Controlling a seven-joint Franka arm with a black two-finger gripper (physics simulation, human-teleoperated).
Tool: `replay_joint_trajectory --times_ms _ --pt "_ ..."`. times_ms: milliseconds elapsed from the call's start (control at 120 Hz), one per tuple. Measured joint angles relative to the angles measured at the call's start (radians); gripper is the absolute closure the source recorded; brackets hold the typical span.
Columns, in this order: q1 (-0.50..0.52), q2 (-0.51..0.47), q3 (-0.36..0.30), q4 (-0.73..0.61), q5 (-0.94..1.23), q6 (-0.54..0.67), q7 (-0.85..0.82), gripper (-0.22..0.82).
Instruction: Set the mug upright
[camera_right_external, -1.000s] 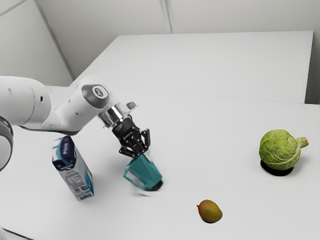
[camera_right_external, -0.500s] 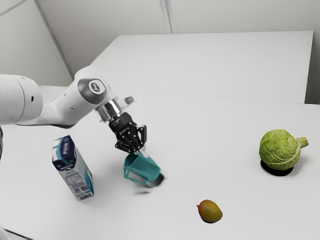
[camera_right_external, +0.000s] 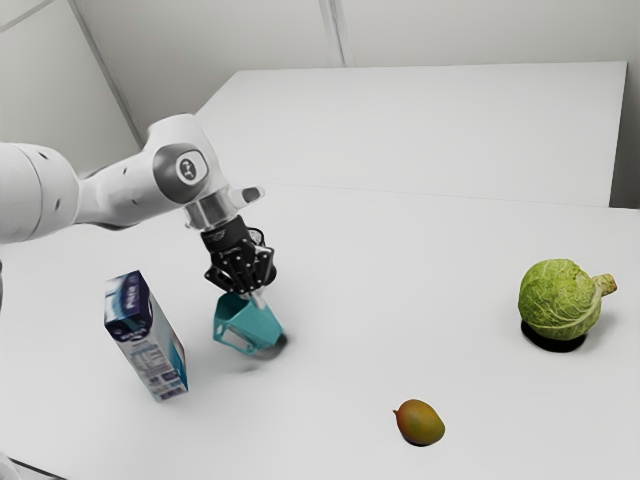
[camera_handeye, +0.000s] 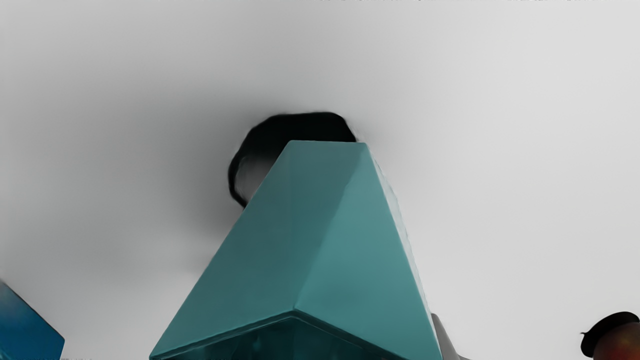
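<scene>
Black claw (camera_right_external: 258, 299), closed on the teal mug (camera_right_external: 252, 322) near its rim, finger spacing not readable; the mug leans over the table (camera_right_external: 400, 270), handle (camera_right_external: 235, 343) toward the carton (camera_right_external: 148, 335). Judged light, stiff and smooth, it could pivot if pinched loosely, so the wall below the rim suits the grip; farther out, mango (camera_right_external: 420, 423) and cabbage (camera_right_external: 560, 300)
</scene>
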Motion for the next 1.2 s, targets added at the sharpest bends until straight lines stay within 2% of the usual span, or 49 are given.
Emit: replay_joint_trajectory --times_ms 333,658,1200 --pt "-0.025 0.02 0.0 0.057 0.151 0.001 -0.062 0.77" --pt "-0.019 0.099 0.0 0.127 0.235 -0.039 -0.097 0.77" --pt "0.009 0.191 0.0 0.195 0.242 -0.135 -0.089 0.77"
